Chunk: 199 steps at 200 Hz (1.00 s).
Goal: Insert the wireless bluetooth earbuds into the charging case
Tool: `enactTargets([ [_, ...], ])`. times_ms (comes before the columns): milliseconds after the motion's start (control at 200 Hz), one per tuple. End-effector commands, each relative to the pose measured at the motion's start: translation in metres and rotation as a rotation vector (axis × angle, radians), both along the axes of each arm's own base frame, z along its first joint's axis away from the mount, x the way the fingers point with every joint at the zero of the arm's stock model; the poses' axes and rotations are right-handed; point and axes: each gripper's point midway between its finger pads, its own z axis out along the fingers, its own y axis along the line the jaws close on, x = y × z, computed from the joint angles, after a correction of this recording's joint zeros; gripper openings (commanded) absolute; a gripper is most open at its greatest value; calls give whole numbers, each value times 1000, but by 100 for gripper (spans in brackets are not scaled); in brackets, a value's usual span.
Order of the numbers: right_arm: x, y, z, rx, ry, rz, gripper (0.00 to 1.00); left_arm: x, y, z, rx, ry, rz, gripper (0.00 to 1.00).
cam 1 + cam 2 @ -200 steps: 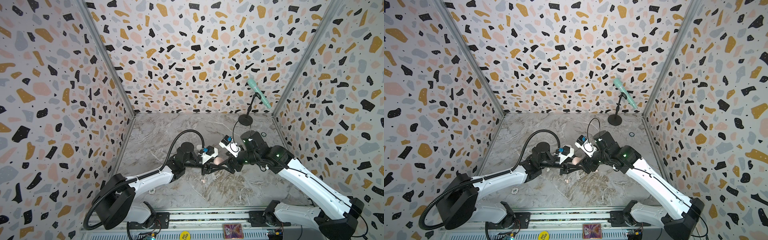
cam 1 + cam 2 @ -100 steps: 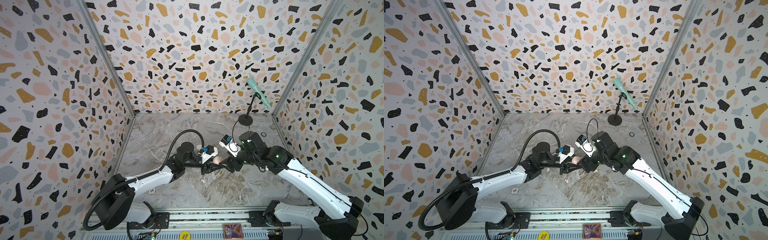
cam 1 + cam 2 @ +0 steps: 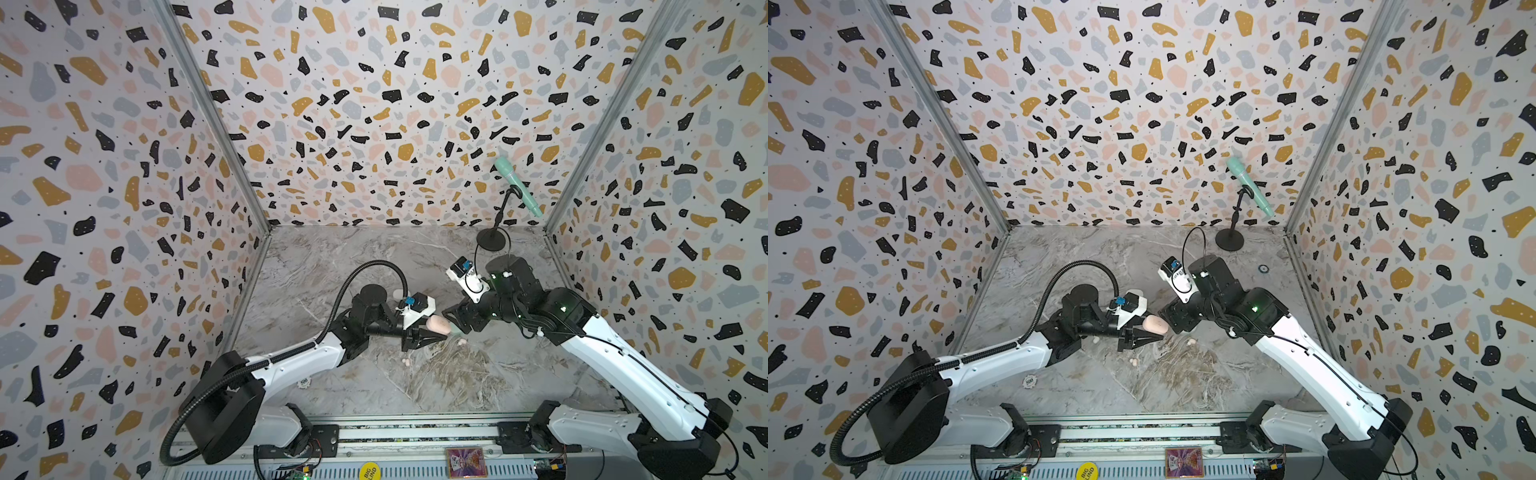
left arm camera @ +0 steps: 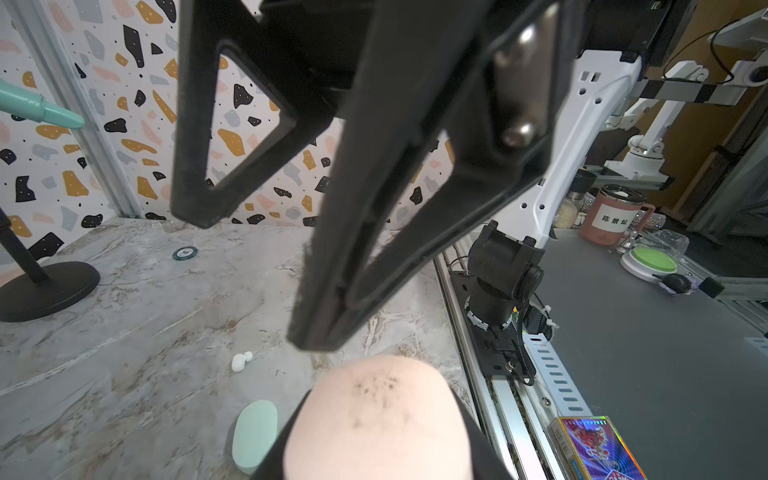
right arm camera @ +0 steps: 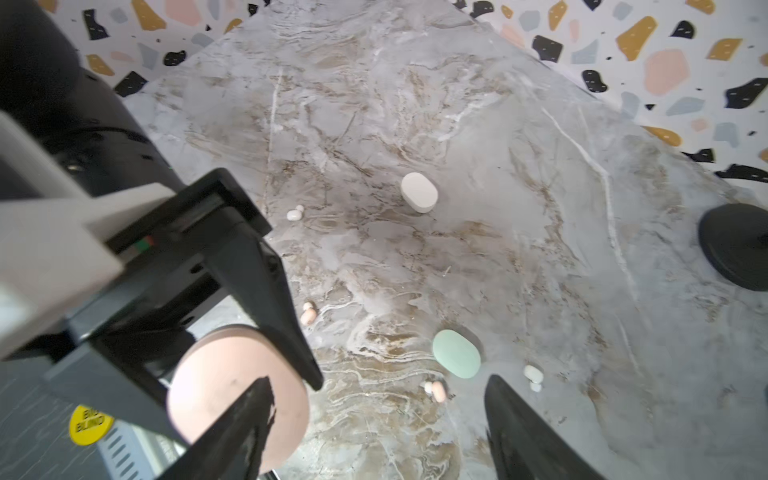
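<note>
Marble worktop [image 3: 353, 266] carries one pink earbud [image 5: 437, 391] and a second pink earbud [image 5: 308, 316], both lying loose near the pink charging case [image 5: 208, 382]. I read the left end effector [image 4: 319, 341] as partly open, fingers gripping that case; the right end effector [image 5: 378, 379] stands open beside it.

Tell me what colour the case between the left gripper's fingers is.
Pale pink; the case shows best in the right wrist view.

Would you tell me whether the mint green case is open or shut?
Shut: the mint green case lies as one smooth pebble, no lid raised, in both wrist views.
</note>
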Motion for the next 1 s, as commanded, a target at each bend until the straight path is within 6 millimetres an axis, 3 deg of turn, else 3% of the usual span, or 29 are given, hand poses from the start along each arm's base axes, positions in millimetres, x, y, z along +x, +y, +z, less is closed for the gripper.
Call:
enactTargets([
  [0, -25, 16, 22, 106, 4, 116, 81, 1, -3, 29, -54, -77, -11, 24],
  [320, -29, 22, -2, 64, 44, 111, 81, 1, -3, 30, -55, -78, -10, 24],
  [716, -9, 11, -28, -88, 33, 6, 79, -2, -2, 34, -62, -84, -21, 24],
  [991, 9, -9, -23, -175, -20, -85, 79, -3, -1, 37, -65, -90, -21, 24],
])
